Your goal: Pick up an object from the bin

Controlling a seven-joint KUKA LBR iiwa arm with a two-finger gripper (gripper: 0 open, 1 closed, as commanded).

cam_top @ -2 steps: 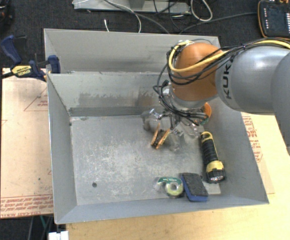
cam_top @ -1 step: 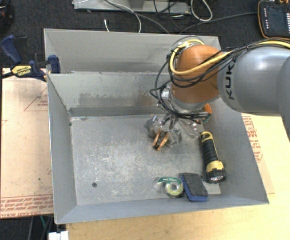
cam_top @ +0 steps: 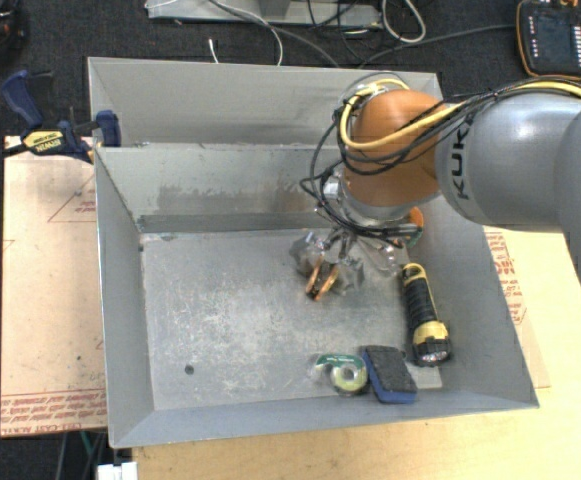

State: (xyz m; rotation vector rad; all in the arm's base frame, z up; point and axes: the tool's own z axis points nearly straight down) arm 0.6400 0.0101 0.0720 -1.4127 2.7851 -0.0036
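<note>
While my wrist hangs low over the bin floor, a little behind its middle, my gripper stands part open: tips apart, nothing clamped that I can see. The two small orange strips there are my own fingertips. Their long axis seems to slant from near-left to far-right, though they are too small to be sure. Judgement: the close must wait until a piece is truly inside the gap. Black-and-yellow torch lies near, toward the view's right, long axis running far to near, apart from me. Blue-edged dark pad and pale tape roll rest by the near wall, just beside each other.
</note>
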